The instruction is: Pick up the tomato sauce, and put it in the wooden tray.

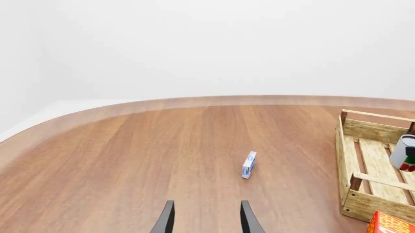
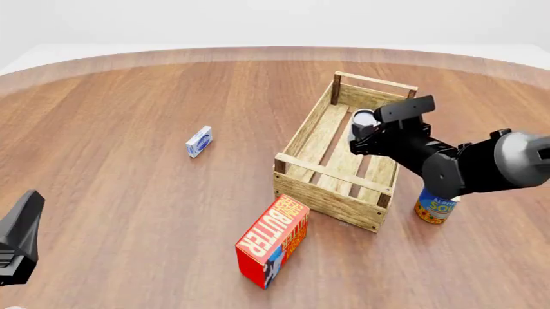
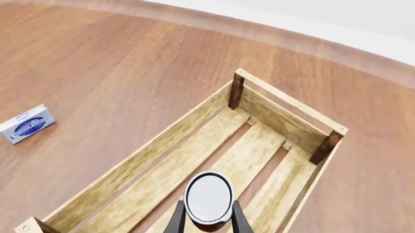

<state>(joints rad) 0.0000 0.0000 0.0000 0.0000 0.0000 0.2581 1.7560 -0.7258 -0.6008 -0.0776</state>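
Note:
The tomato sauce (image 3: 207,198) is a small can with a pale silvery top, and my right gripper (image 3: 207,218) is shut on it, one finger on each side. It hangs above the slatted bottom of the wooden tray (image 3: 143,160), clear of the slats. In the front view the can (image 2: 364,120) sits in the right gripper (image 2: 366,134) over the tray's (image 2: 308,129) far half. The left wrist view catches the can (image 1: 403,151) tilted above the tray (image 1: 345,160). My left gripper (image 1: 206,219) is open and empty, low at the near left (image 2: 22,238).
A red butter box (image 2: 273,241) lies in front of the tray's near corner. A small blue-and-white box (image 2: 198,141) rests on the table left of the tray. A blue-and-yellow can (image 2: 434,207) stands to the right of the tray, under the right arm.

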